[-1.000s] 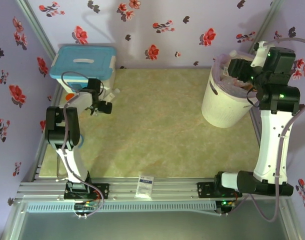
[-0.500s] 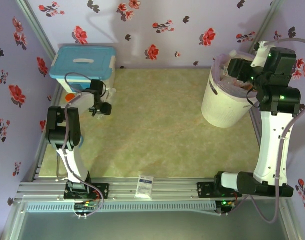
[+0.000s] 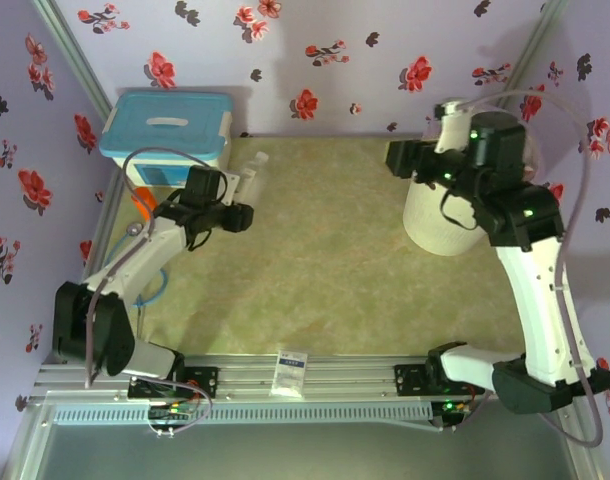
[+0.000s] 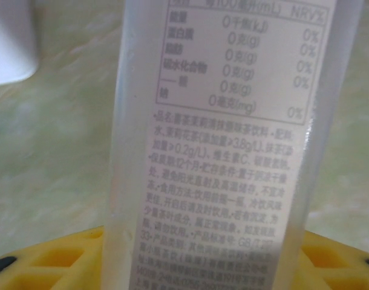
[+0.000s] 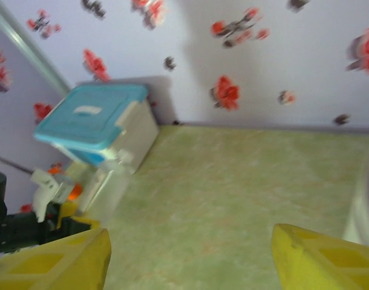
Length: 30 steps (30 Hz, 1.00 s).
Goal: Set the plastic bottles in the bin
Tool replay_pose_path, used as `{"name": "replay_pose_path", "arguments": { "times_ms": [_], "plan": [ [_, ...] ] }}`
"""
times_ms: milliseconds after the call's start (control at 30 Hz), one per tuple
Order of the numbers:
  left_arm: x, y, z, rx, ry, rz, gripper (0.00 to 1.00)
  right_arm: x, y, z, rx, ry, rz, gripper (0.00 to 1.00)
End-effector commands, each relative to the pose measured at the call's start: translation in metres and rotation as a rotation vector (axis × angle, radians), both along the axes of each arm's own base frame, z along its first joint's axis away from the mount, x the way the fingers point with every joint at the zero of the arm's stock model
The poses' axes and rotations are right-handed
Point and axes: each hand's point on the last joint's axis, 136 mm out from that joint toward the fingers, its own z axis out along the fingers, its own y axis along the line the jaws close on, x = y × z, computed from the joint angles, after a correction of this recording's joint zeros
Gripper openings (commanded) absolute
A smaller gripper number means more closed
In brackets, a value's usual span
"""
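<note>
We see the left arm folded low along the left side of the table, elbow back near its base and forearm reaching up and to the right; the left gripper is clamped on a plastic bottle, which juts out beyond the fingers toward the back wall; in the left wrist view that clear bottle, its pale label printed with small text, sits squarely between the yellow fingers; it has left the table. It is just in front of the white box with the light-blue lid, well apart from the bin across the table.

The right arm stands tall from its base at the near right, bends over at the top and points its wrist leftward; the right gripper hangs above the left rim of the bin, with its yellow fingers spread wide and nothing between them; its camera looks across the table to the blue-lidded box and the left arm.

The table is a pale green-yellow marbled sheet; a small orange cylinder lies near the left edge beside the left arm; a small white packet rests on the metal rail between the bases; the walls are lilac with red and black flowers.
</note>
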Motion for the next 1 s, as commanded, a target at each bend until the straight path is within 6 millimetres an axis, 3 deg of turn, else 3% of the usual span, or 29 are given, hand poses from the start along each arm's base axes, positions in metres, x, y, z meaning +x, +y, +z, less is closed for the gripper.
{"name": "replay_pose_path", "arguments": {
  "times_ms": [0,167,367,667,800,967],
  "plan": [
    [-0.003,-0.035,0.036,-0.222,-0.107,-0.040,0.40,0.016,0.039,-0.013,0.080,0.026,0.046,0.75],
    [-0.016,-0.068,0.072,-0.452,-0.204,-0.111,0.28,0.032,0.095,-0.038,0.122,0.097,0.140,0.85],
    [-0.024,-0.085,0.086,-0.538,-0.259,-0.146,0.25,0.045,0.138,-0.064,0.160,0.152,0.196,0.94],
    [-0.033,-0.101,0.089,-0.555,-0.259,-0.192,0.25,0.077,0.173,-0.100,0.166,0.222,0.204,0.93],
    [-0.034,-0.105,0.086,-0.541,-0.249,-0.206,0.25,0.081,0.192,-0.112,0.153,0.246,0.243,0.89],
    [-0.035,-0.111,0.084,-0.532,-0.246,-0.223,0.25,0.090,0.198,-0.122,0.134,0.251,0.239,0.77]
  ]
}}
